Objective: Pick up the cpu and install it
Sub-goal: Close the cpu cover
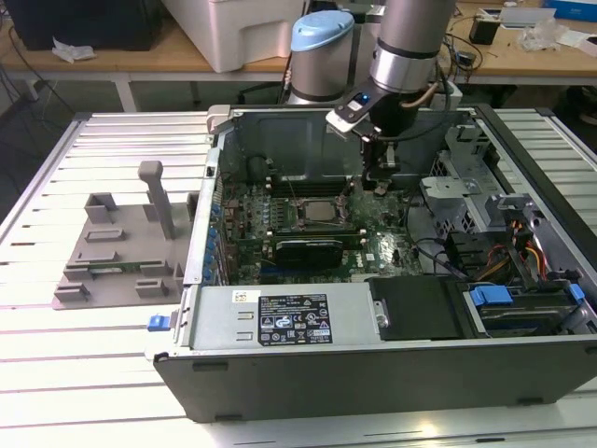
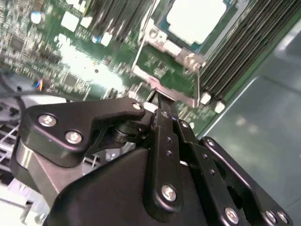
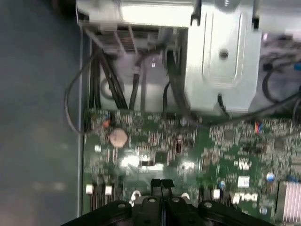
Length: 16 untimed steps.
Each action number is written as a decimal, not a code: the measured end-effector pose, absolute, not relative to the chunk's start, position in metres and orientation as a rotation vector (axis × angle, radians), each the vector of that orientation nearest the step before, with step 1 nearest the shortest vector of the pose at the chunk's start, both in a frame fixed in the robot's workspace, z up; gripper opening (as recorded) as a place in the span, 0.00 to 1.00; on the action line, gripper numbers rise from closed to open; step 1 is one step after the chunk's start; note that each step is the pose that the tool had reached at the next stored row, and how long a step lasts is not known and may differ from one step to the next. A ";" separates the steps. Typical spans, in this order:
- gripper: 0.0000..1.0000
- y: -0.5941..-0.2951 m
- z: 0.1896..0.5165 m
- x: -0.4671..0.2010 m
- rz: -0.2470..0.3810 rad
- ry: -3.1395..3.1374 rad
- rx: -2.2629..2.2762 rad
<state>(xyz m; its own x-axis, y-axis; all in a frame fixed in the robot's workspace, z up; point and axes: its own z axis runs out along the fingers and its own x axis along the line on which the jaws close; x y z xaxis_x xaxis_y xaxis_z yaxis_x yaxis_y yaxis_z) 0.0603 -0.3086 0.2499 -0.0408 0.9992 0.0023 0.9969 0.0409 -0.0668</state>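
Silvery-grey, the cpu (image 2: pixel 195 19) sits in its socket (image 2: pixel 162 47) on the motherboard (image 3: pixel 225 141). We count one chip and one socket. Our fingers (image 3: pixel 154 185) are pressed together with nothing between them, just beside the socket. We judge that a sideways drift could snag the socket and jar the chip, or scrape the board.

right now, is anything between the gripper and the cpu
Nothing tall does. The gripper hangs over the motherboard; just the near edge of the socket's metal frame lies between it and the cpu, seated inside that frame.
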 end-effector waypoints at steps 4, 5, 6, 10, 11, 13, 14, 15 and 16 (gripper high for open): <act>0.10 -0.309 0.249 0.044 0.072 -2.231 -2.142; 0.10 -0.309 0.249 0.042 0.072 -2.231 -2.142; 0.10 -0.309 0.249 0.040 0.072 -2.231 -2.142; 0.10 -0.309 0.249 0.034 0.072 -2.231 -2.142; 0.10 -0.309 0.249 0.033 0.072 -2.231 -2.142; 0.10 -0.309 0.248 0.031 0.072 -2.231 -2.142; 0.10 -0.309 0.247 0.028 0.072 -2.231 -2.142; 0.10 -0.309 0.245 0.025 0.072 -2.231 -2.142; 0.10 -0.309 0.242 0.020 0.072 -2.231 -2.142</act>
<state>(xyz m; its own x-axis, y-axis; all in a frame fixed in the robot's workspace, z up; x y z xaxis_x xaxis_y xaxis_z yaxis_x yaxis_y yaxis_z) 0.0199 -0.3086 0.2424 -0.0407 0.9992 0.0023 0.9969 0.0407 -0.0667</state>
